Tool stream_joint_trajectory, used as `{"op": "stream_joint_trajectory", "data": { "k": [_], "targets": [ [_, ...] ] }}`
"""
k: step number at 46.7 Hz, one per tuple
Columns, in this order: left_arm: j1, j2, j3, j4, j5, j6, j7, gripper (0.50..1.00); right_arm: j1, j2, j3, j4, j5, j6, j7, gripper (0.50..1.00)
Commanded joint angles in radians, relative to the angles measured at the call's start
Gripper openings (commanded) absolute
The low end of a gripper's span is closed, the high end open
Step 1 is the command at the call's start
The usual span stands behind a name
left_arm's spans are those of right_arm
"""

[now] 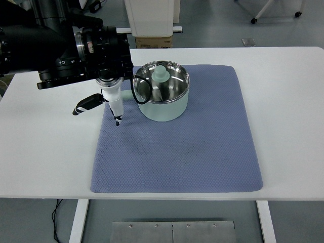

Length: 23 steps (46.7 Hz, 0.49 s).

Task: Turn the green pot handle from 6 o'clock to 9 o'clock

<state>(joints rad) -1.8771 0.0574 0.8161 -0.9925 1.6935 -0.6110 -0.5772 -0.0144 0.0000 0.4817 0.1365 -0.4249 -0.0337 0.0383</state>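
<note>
Pot upper centre on mat, handle near 9 o'clock. Left robot hand beside handle, grip undeterminable. Turn judged done; next: withdraw.

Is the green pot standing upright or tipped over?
Upright: the green pot sits flat on the blue mat, its lidded rim facing upward.

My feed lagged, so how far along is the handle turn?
Mostly done, it seems: the pot sits on the mat with its handle pointing to the picture's left, about 9 o'clock. In hand: the left hand is right at the handle, fingers hanging beside it; contact is unclear. Left: clear the hand away. The right arm is out of view.
</note>
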Motion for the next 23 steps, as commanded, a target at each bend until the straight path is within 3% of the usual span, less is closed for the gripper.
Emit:
{"op": "stream_joint_trajectory", "data": {
  "k": [1,10,23],
  "targets": [
    [0.007,-0.004,0.009,0.008,0.000,0.000,0.014,1.000,0.001,0.000,0.000,0.000,0.000,0.000,0.000,1.000],
    [0.035,-0.019,0.020,0.037,-0.003,0.000,0.020,1.000,0.001,0.000,0.000,0.000,0.000,0.000,0.000,1.000],
    [0.046,-0.022,0.024,0.064,-0.005,0.000,0.085,1.000,0.001,0.000,0.000,0.000,0.000,0.000,0.000,1.000]
  ]
}}
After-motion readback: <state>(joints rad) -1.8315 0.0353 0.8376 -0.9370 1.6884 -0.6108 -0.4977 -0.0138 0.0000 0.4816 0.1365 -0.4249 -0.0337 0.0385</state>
